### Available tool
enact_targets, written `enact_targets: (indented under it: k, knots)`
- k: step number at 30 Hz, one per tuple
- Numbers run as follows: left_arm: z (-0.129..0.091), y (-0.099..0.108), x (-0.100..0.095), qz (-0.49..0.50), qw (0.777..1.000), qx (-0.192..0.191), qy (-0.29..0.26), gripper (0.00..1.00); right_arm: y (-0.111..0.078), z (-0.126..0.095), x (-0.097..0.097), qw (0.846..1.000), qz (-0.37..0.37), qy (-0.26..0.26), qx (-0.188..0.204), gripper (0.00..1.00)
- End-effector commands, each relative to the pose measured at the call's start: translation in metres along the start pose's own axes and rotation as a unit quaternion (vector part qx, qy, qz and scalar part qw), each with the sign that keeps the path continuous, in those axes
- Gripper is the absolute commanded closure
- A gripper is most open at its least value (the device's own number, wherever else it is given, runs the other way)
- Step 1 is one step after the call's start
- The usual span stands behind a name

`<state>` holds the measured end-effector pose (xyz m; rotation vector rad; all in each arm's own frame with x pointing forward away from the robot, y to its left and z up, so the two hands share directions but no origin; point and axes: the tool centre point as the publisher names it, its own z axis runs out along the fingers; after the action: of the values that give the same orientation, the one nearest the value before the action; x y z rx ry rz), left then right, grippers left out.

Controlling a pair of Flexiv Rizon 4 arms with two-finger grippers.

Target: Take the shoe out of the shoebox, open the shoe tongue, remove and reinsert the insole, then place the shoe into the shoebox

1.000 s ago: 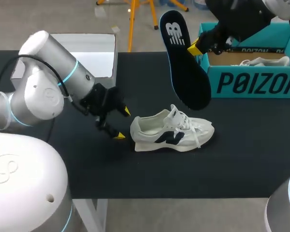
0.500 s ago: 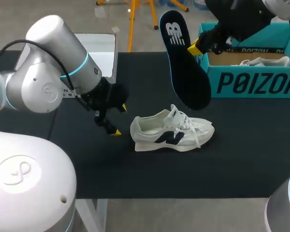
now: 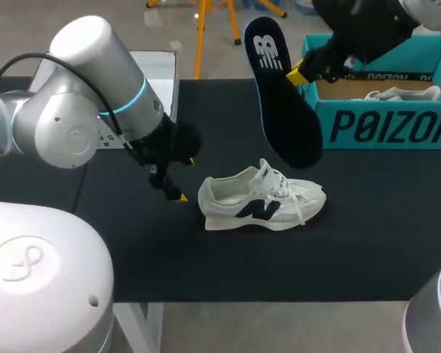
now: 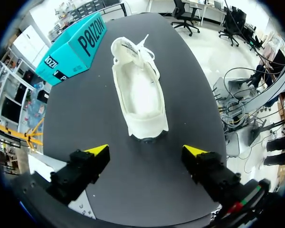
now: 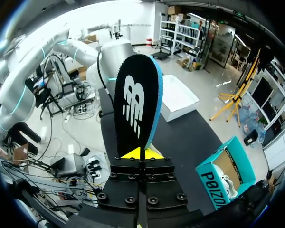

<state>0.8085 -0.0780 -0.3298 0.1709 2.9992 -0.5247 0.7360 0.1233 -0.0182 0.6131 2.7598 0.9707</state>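
Two steps looked done: on the desk [image 3: 367, 243], near the shoebox [image 3: 386, 125], the shoe [image 3: 261, 202] lay out, and its insole [image 3: 283, 95] hung above it, clamped in the right end effector [image 3: 298, 73]. The left end effector [image 3: 185, 179] gaped just behind the shoe. Reinserting and reboxing remained.

A black counter [image 3: 353, 243] is seen, covered edge to edge by a dark mat. A white sneaker [image 3: 261, 202] is stood upright on its sole near the middle. A teal shoebox [image 3: 382, 125] is set at the far right corner, well apart from the sneaker. A white lid [image 3: 160, 70] is laid at the far left edge.
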Motion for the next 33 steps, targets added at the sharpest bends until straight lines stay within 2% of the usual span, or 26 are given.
enact_targets:
  k: [1, 10, 21, 24, 27, 33]
  knots:
    - [0.0, -0.001, 0.0, 0.0, 1.0, -0.004, 0.0, 0.0, 0.003, -0.023, 0.011, 1.0, 0.025, -0.015, 0.012, 1.0]
    - [0.0, -0.001, 0.0, 0.0, 1.0, -0.004, 0.0, 0.0, 0.009, -0.039, 0.029, 0.998, 0.053, -0.045, 0.01, 1.0]
    - [0.0, -0.001, 0.0, 0.0, 1.0, -0.004, 0.0, 0.0, 0.009, -0.037, 0.029, 0.997, 0.057, -0.045, 0.007, 1.0]
    - [-0.009, -0.023, -0.009, 0.009, 1.0, 0.007, -0.012, 0.0, 0.009, -0.037, 0.029, 0.997, 0.057, -0.045, 0.007, 1.0]
    - [-0.01, -0.042, -0.02, 0.015, 1.0, -0.004, -0.017, 0.0, 0.009, -0.037, 0.029, 0.997, 0.057, -0.045, 0.007, 1.0]
    - [0.011, -0.073, -0.037, 0.023, 1.0, -0.009, -0.018, 0.0, 0.009, -0.037, 0.029, 0.997, 0.057, -0.045, 0.007, 1.0]
